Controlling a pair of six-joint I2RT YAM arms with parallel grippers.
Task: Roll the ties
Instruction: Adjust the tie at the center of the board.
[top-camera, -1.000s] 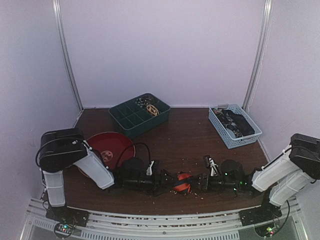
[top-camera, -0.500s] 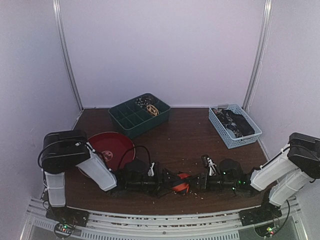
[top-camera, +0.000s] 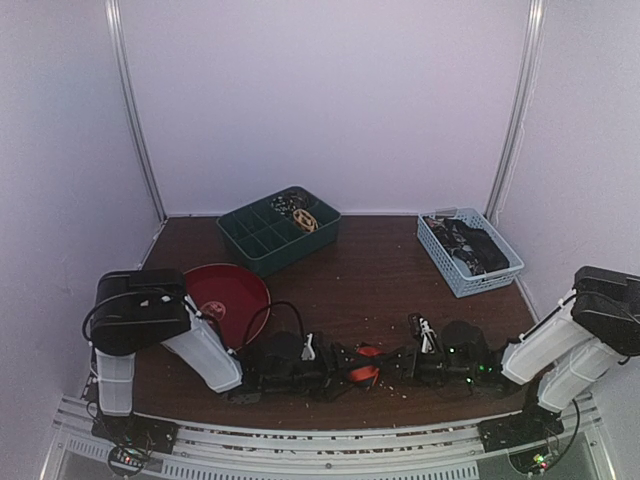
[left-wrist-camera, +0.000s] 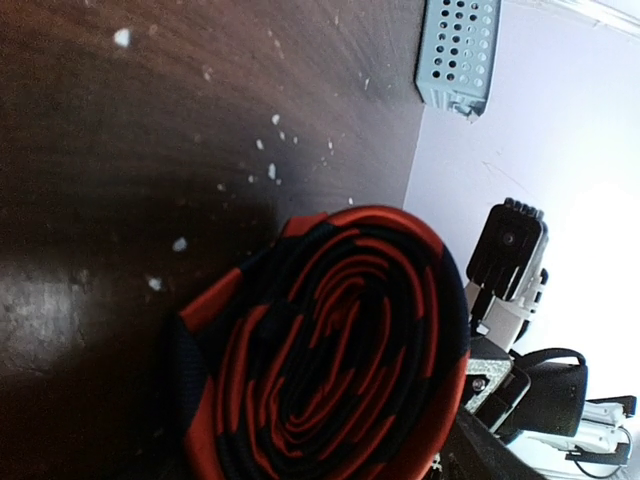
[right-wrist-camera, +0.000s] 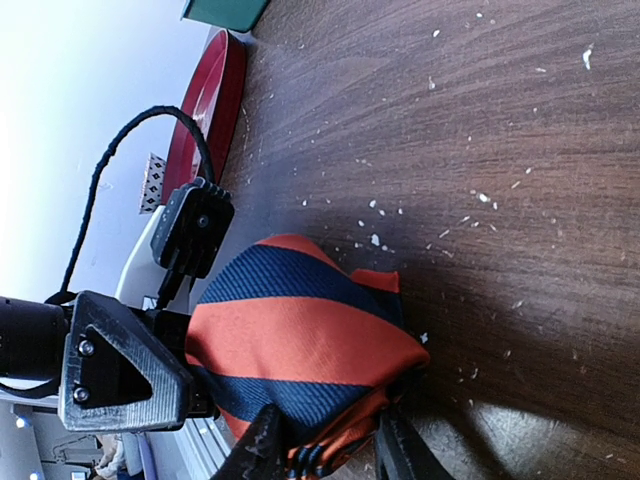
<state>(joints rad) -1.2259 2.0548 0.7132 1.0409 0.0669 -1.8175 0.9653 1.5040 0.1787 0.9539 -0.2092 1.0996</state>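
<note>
A tie striped orange-red and dark stands rolled into a coil on the brown table near the front edge, between the two grippers. The left wrist view looks into its spiral end. My left gripper reaches around the coil from the left, and one of its fingers lies against the coil's side; the other is hidden. My right gripper comes from the right and is shut on the lower edge of the tie. In the top view the right gripper sits just beside the coil.
A red plate lies behind the left arm. A green compartment tray at the back holds coiled ties. A blue basket at the back right holds dark fabric. Pale crumbs dot the tabletop.
The left arm has slid to the right, bringing its gripper further onto the coil. The tie and the right gripper have hardly moved.
</note>
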